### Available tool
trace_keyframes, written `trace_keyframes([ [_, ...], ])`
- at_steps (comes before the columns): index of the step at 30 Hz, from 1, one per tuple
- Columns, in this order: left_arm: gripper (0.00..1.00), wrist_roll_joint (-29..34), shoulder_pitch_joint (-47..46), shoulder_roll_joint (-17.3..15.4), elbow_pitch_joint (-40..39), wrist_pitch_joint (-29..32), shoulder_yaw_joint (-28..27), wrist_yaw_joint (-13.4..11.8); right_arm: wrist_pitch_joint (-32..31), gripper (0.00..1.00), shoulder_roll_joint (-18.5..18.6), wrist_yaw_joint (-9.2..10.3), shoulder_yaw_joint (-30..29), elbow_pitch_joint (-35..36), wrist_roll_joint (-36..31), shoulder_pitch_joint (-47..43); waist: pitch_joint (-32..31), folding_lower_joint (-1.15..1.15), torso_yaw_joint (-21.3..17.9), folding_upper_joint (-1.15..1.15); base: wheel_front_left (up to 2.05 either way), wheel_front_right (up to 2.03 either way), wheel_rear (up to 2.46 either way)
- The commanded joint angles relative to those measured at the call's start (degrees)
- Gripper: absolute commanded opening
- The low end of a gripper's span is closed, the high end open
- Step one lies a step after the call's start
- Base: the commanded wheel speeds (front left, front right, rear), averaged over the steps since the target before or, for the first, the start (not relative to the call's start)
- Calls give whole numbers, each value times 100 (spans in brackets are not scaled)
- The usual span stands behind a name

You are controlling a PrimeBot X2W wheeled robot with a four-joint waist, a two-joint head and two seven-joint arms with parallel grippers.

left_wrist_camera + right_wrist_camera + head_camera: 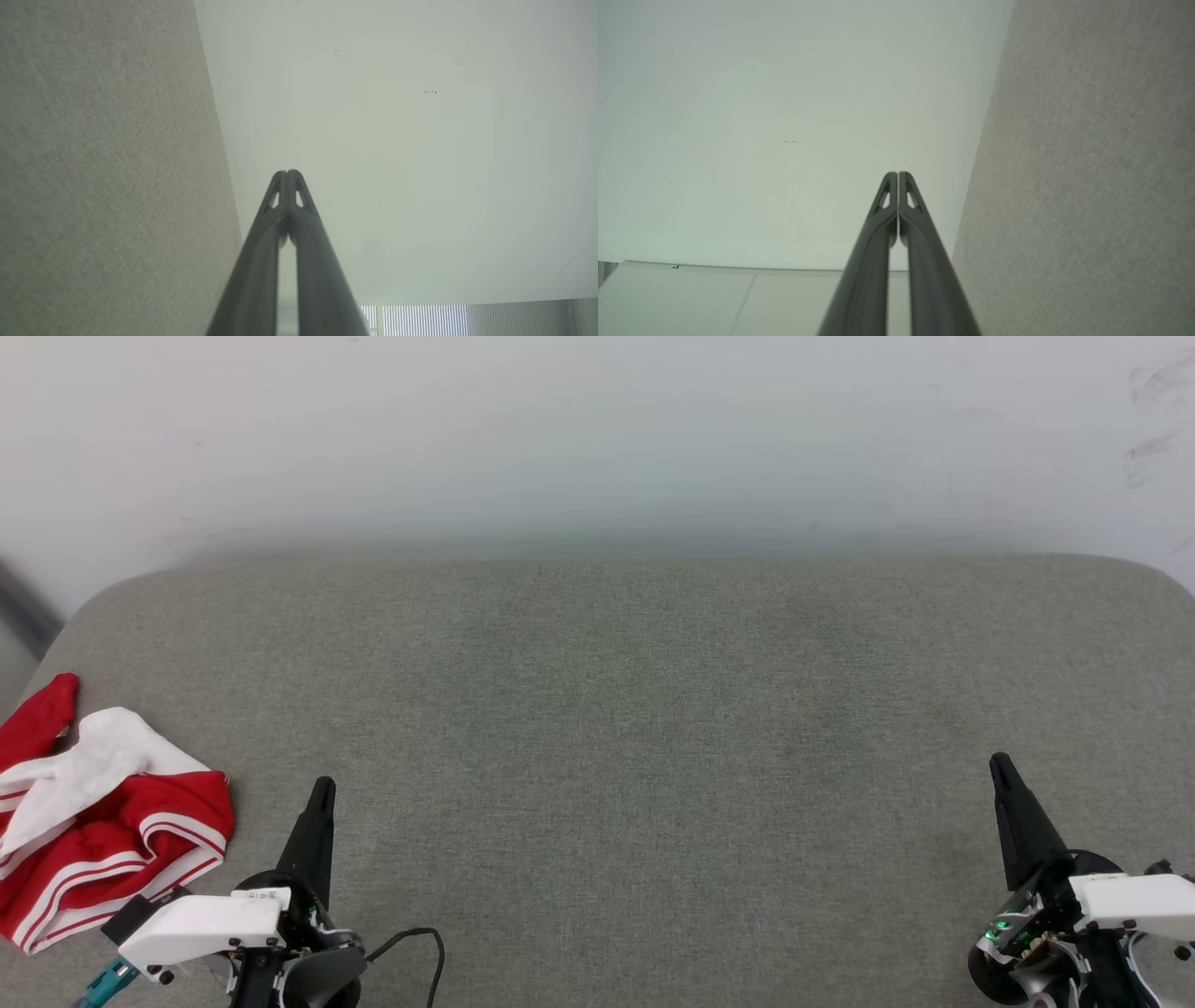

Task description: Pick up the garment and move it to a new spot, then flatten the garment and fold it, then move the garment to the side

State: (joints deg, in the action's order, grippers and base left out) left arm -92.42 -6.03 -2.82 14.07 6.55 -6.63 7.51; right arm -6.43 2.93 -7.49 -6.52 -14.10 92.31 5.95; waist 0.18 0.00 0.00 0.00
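The garment [103, 821], red with white sleeves and striped trim, lies crumpled at the near left edge of the grey fabric surface [616, 709], partly cut off by the frame. My left gripper [322, 787] is shut and empty just to the right of it, not touching it. At the near right my right gripper [999, 763] is also shut with nothing in it. In the left wrist view the left gripper [287, 173] points at the pale wall, fingers pressed together. The right gripper [897, 174] looks the same in the right wrist view.
A pale wall [597, 429] rises directly behind the surface. A black cable [425, 943] loops beside the left wrist. The surface's rounded left edge [56, 644] drops off near the garment. Grey fabric [103, 163] fills the left wrist view's left side.
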Motion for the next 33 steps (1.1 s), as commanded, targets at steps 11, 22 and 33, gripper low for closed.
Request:
trace_keyframes([
  [11, 0, 2, -42, 7, -5, 10, -5, 18, -14, 0, -11, 0, -1, -5, 20, 68, 0, 0, 0, 0, 0, 0, 0],
  [22, 0, 2, -42, 7, -5, 10, -5, 18, -14, 0, -11, 0, -1, -5, 20, 68, 0, 0, 0, 0, 0, 0, 0],
  [33, 0, 2, -42, 7, -5, 10, -5, 18, -14, 0, -11, 0, -1, -5, 20, 68, 0, 0, 0, 0, 0, 0, 0],
])
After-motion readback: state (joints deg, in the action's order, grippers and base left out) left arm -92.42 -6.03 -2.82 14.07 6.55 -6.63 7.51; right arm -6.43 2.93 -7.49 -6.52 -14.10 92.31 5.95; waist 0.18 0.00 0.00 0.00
